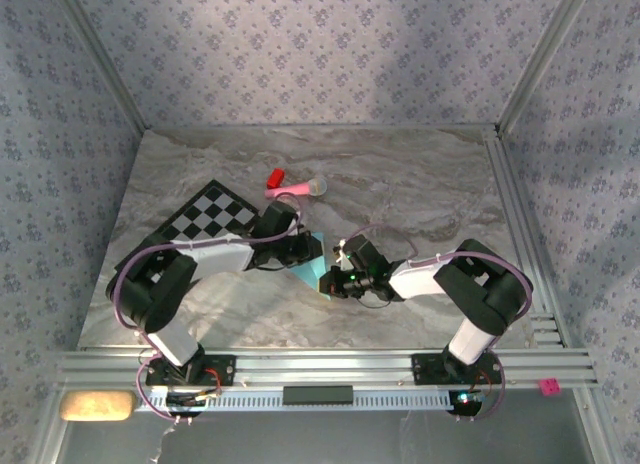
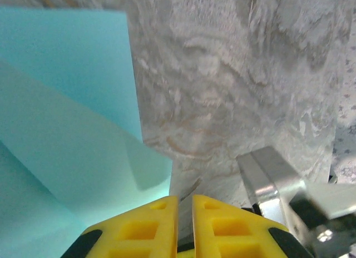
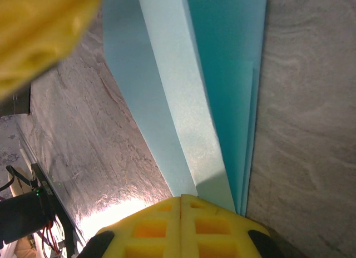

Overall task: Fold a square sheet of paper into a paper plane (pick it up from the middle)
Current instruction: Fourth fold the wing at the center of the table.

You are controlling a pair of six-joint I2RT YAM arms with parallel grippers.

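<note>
One sheet of paper [image 1: 315, 272], light blue and already partly folded, lies on the marbled counter [image 1: 430, 194] near the middle, a little toward the near edge. It sits between the two tools, which meet over it from either side.

The right tool [image 3: 182, 201] comes in from the right. Its two yellow fingers [image 3: 147, 227] are pressed together with no gap, and the folded layers of the sheet run straight down into their tips, so it has the sheet pinched. In the right wrist view I count three long bands of blue: one raised pale flap between two darker ones.

The left tool [image 2: 185, 205] comes in from the left. Its two yellow fingers [image 2: 139, 230] stand nearly closed, with one narrow slit between them. The sheet lies just left of them, a corner of it reaching down to the left finger. I cannot tell whether any paper sits in the slit.

Farther left lies one black-and-white checkered mat [image 1: 210, 216], partly under the left arm. Beyond the tools, on the far side, lie one pink stick toy [image 1: 297, 190] and one small red piece [image 1: 275, 175], the red piece just beside the toy's left end.
</note>
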